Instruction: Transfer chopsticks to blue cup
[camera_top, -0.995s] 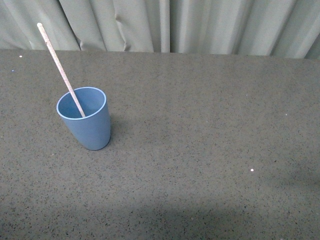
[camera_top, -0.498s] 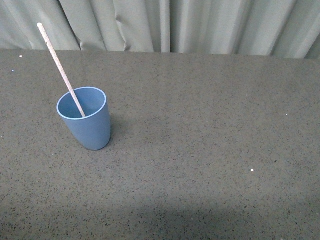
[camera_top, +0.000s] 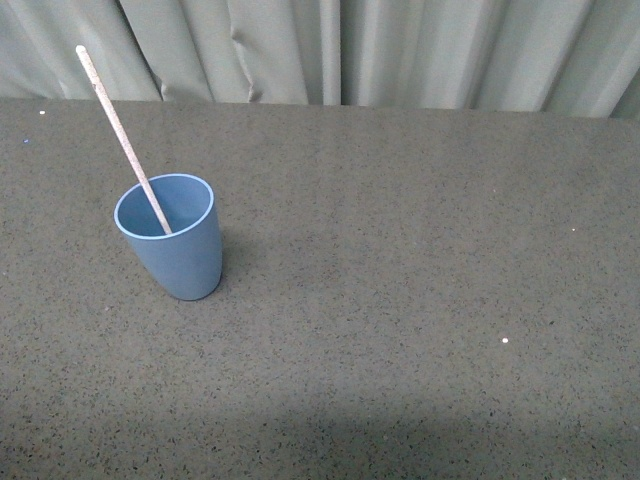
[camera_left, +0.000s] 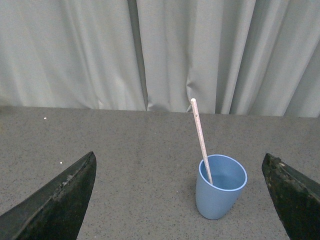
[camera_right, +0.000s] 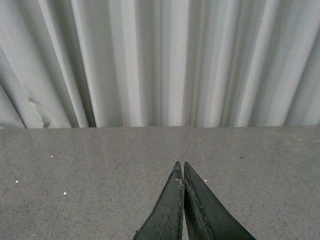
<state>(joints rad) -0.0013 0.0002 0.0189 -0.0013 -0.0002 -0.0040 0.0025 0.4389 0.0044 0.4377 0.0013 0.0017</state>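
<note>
Already the chopsticks (camera_top: 124, 142) stand inside the blue cup (camera_top: 172, 240): one thin, pale stick with its lower end down in the cup and its upper end leaning out past the cup's rim, well above it, toward the curtain (camera_top: 400, 50) behind. The cup itself sits upright on the dark speckled table (camera_top: 420, 300), with bare tabletop all round it and nothing touching it.

In the left wrist view the left gripper (camera_left: 182, 200) faces the cup from a little way off, its two dark fingers (camera_left: 55, 200) spread wide on either side of the cup and touching neither it nor the stick. The right gripper (camera_right: 183, 167) looks away from the cup, over plain tabletop toward the curtain, its fingers pressed together with nothing between them. Neither arm shows in the front view.

By my judgement the transfer is done and the step in hand is simply a clean retreat. To do it well, the left arm should back straight away from the cup with its fingers held wide, keeping clear of the leaning top of the stick, since a light brush there could tip the stick out or topple the cup. The right arm need do nothing near the cup.
</note>
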